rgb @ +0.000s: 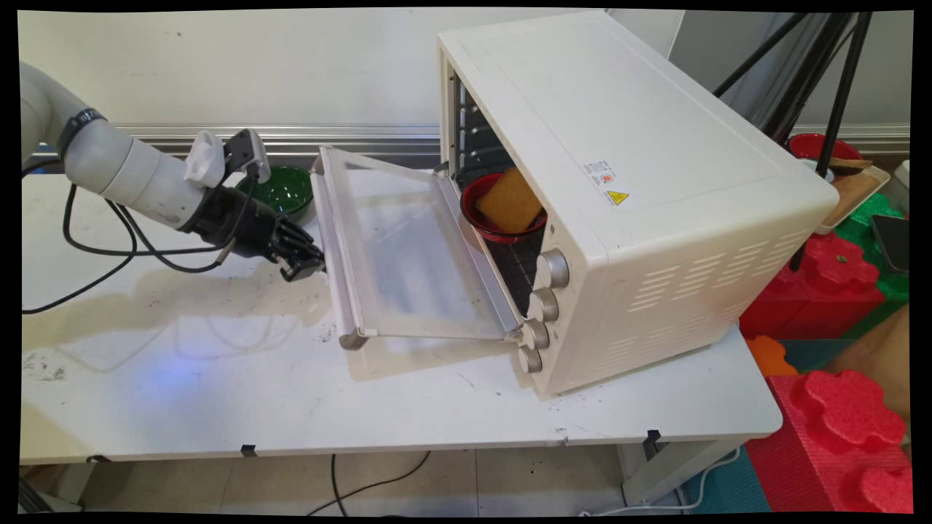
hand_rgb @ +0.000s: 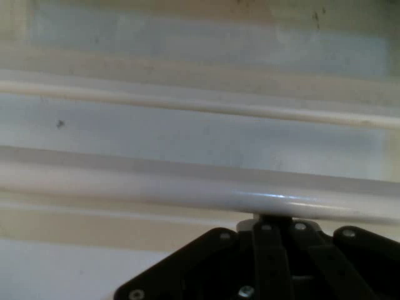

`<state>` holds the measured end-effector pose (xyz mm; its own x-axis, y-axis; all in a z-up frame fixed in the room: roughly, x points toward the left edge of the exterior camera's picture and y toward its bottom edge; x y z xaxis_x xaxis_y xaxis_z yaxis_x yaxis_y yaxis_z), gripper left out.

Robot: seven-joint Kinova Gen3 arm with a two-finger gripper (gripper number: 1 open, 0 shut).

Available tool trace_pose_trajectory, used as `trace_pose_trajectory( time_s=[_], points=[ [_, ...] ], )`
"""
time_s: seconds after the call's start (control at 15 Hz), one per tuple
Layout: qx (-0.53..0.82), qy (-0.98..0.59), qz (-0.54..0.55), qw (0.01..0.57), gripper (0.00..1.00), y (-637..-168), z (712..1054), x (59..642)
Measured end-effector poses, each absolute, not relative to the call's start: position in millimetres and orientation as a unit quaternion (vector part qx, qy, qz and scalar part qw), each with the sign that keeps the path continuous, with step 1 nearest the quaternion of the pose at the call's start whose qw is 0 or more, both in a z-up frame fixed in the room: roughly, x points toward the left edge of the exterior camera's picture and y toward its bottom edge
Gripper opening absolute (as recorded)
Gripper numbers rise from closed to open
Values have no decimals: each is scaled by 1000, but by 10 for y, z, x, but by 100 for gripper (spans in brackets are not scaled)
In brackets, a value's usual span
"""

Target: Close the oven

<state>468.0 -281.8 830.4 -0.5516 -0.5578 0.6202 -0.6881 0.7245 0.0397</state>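
Oven door (rgb: 408, 244) — cream frame, glass pane, half-open; gripper (rgb: 309, 266) at handle (hand_rgb: 187, 190).

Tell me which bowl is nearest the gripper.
The green bowl, on the table just behind the gripper. The red bowl sits inside the oven with a sponge in it, farther off.

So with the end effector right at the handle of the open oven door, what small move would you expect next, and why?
Probably a short lift of the door handle. The end effector sits against it with fingers together, the oven door hangs open, and the red bowl with the sponge is already inside.
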Motion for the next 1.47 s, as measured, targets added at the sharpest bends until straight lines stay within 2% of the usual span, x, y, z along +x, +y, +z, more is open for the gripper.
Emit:
trace_pose_trajectory(
  time_s=[1.47],
  points=[
    [337,-834,174,400,0,-3448,9180,4488]
  ],
)
